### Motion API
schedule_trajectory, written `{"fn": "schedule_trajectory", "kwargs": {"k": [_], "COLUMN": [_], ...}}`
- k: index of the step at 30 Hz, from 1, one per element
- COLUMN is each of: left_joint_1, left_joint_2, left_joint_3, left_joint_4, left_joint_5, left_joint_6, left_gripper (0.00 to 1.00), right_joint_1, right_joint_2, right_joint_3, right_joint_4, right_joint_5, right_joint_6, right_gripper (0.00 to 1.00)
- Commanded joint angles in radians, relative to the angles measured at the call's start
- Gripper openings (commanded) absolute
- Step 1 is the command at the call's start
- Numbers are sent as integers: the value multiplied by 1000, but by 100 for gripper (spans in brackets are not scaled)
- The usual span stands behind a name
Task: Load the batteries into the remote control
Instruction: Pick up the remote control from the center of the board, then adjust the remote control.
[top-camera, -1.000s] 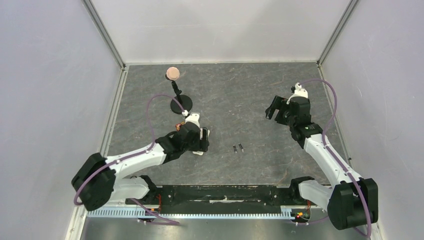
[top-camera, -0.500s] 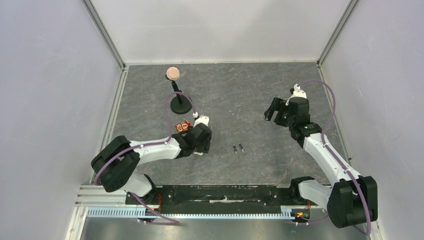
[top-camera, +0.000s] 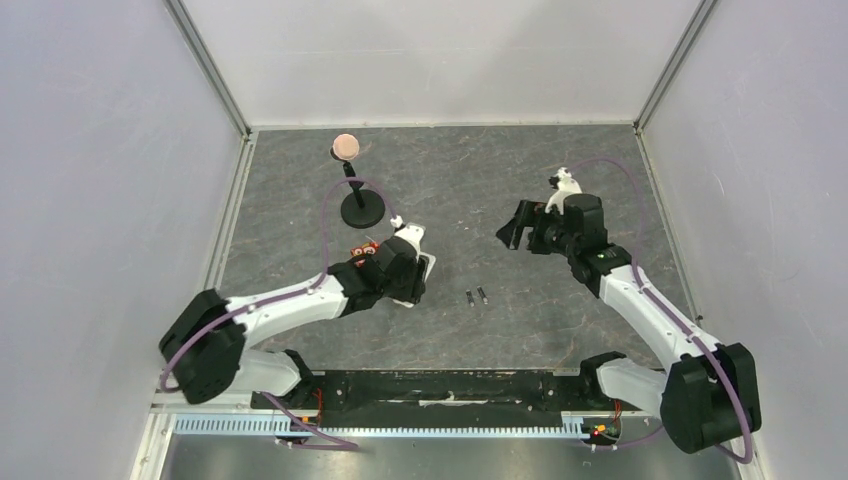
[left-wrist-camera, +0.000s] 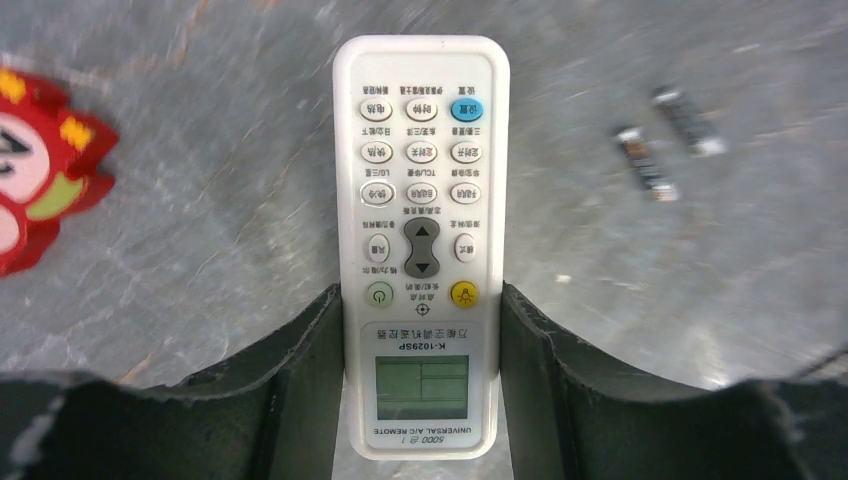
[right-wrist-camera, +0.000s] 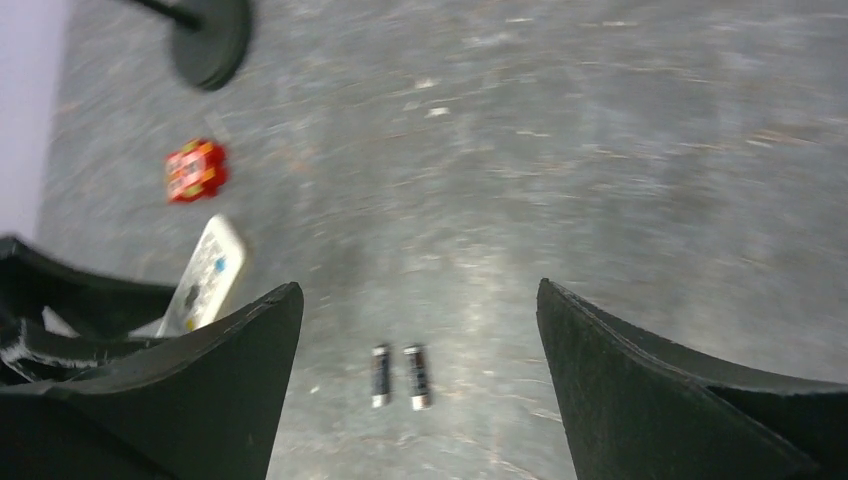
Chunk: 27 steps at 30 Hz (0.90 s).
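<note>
The left claw (left-wrist-camera: 420, 300) is closed on the remote (left-wrist-camera: 421, 200), one finger pressed against each long edge near the display end. The remote lies button side up between the fingers, its greenish display towards the wrist and its button rows pointing away. In the top view the left claw (top-camera: 415, 280) sits left of centre on the grey surface (top-camera: 450, 180), with the remote's white end (top-camera: 427, 266) showing past it. Whether the remote rests on the surface cannot be told.

The right claw (right-wrist-camera: 418, 290) is wide open and holds nothing. It hangs above the surface, right of centre and farther back (top-camera: 512, 232).

The batteries (top-camera: 476, 296) lie side by side on the surface, nearly parallel and just apart, to the right of the remote and nearer than the right claw. The right wrist view shows them (right-wrist-camera: 381, 375) below the gap between its fingers.

A red gadget (left-wrist-camera: 40, 190) lies just left of the remote. Behind it stands a black stand (top-camera: 361, 210) with a round base and a pinkish ball on top.
</note>
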Motion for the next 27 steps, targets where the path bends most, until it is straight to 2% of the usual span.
{"fn": "schedule_trajectory", "kwargs": {"k": [1, 6, 12, 18, 23, 27], "left_joint_1": [-7, -8, -9, -12, -23, -26], "left_joint_2": [-143, -179, -188, -220, -247, -255], "left_joint_3": [82, 120, 145, 127, 81, 67], "left_joint_4": [34, 41, 52, 100, 165, 167], "left_joint_5": [171, 213, 299, 295, 302, 310], "left_joint_6": [121, 186, 261, 326, 420, 498], "left_gripper": [2, 2, 2, 2, 2, 2], "right_joint_1": [100, 212, 278, 319, 356, 371], "right_joint_2": [-10, 48, 88, 127, 161, 161], "right_joint_3": [51, 109, 138, 142, 141, 117], "right_joint_4": [132, 164, 197, 142, 142, 162], "right_joint_5": [-186, -217, -282, -214, -167, -132], "right_joint_6": [27, 159, 288, 364, 418, 491], "right_gripper": [91, 92, 90, 86, 75, 63]}}
